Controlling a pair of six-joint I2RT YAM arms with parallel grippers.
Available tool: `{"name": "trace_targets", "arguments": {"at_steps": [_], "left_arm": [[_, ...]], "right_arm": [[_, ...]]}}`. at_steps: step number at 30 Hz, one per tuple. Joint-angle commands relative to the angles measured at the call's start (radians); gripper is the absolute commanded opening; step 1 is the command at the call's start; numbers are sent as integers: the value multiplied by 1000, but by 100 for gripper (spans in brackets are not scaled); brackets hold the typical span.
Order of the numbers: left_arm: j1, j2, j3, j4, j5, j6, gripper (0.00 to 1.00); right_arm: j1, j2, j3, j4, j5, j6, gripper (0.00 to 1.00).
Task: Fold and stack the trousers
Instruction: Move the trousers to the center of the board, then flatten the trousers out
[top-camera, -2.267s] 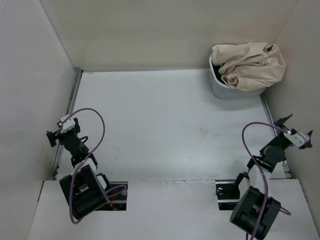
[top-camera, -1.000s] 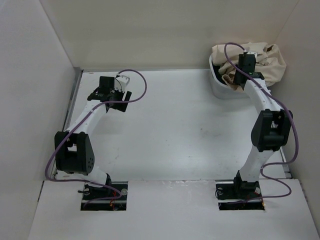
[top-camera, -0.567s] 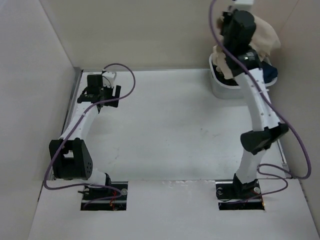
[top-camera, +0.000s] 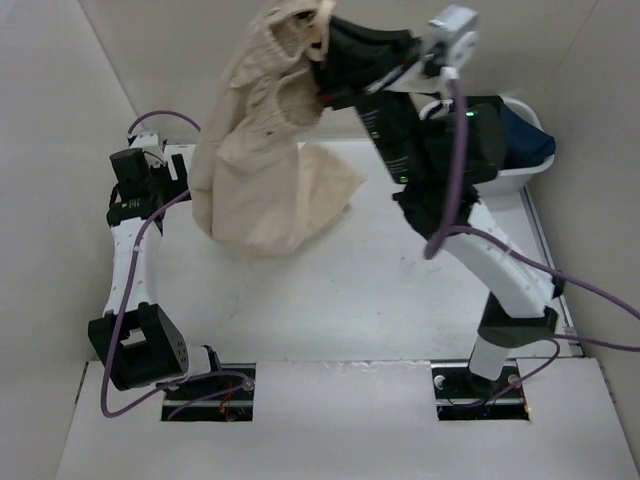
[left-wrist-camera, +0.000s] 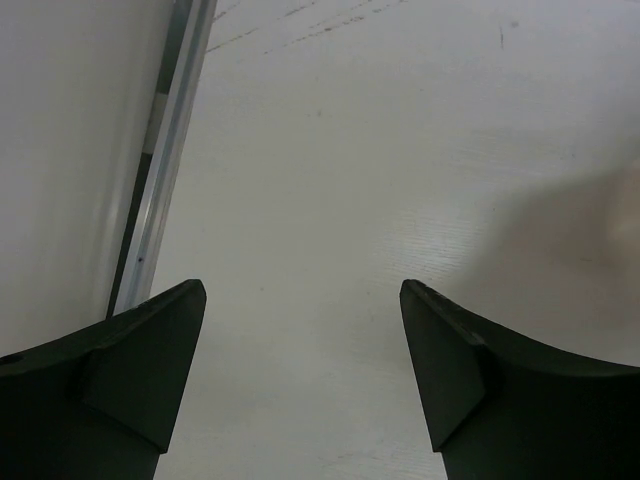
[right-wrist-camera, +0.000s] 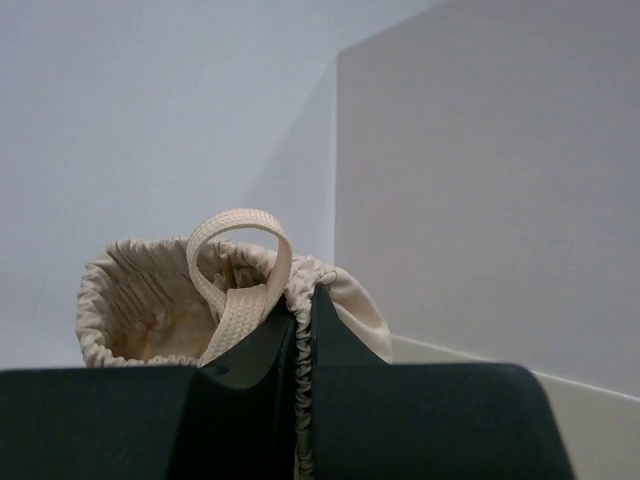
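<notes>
The beige trousers (top-camera: 265, 185) hang in the air over the back left of the table, and their lower folds touch the surface. My right gripper (top-camera: 322, 72) is raised high and shut on the gathered waistband (right-wrist-camera: 300, 285). A woven drawstring loop (right-wrist-camera: 240, 262) stands just left of the pinch. My left gripper (top-camera: 140, 200) hovers by the left wall, a little left of the hanging cloth. In the left wrist view the left gripper (left-wrist-camera: 300, 292) is open, with only bare table between its fingers.
A grey bin (top-camera: 520, 182) stands at the back right corner with a navy garment (top-camera: 525, 140) in it. White walls close in the table on the left, back and right. A metal strip (left-wrist-camera: 165, 150) runs along the left wall's foot.
</notes>
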Motion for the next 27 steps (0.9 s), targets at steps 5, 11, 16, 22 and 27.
{"name": "trace_targets", "arguments": {"at_steps": [5,11,16,22,27], "left_arm": [[-49,-18,27,44,28,37,80],[-84,5,24,30,16,179,80],[-220,-55,-31,-70,-28,424,79],[-589,-152,-201,-364,-52,551,78],[-846,-164,-345,-418,-46,519,75]], "right_arm": [[-220,-371,-719,100,317,432,5],[-516,-558,-1221,-158,223,612,48],[-827,-604,-1315,-466,134,732,90],[-789,-562,-1411,-471,95,750,89],[-715,-370,-1410,-480,107,804,89]]}}
